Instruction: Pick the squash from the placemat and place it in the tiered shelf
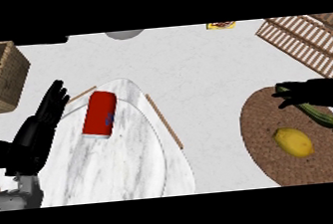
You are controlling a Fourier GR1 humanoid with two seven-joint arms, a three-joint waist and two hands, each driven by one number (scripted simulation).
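On the round woven placemat (272, 147) at the right, the right hand (323, 93) curls its fingers around the green squash (321, 115), beside a lemon (294, 142). Left hand (41, 125) rests open by the red can (101, 114).

You are looking at a matt, pale speckled counter (209, 60). The placemat (276, 149) shows a coarse brown woven texture. The squash (321, 115) has a smooth, striped green skin; the lemon (294, 142) has a smooth yellow skin. The rack is slatted light wood. The basket (0, 73) is woven wicker. The tiered stand (122, 163) looks like polished, veined white marble. The can (100, 114) has a glossy red finish.
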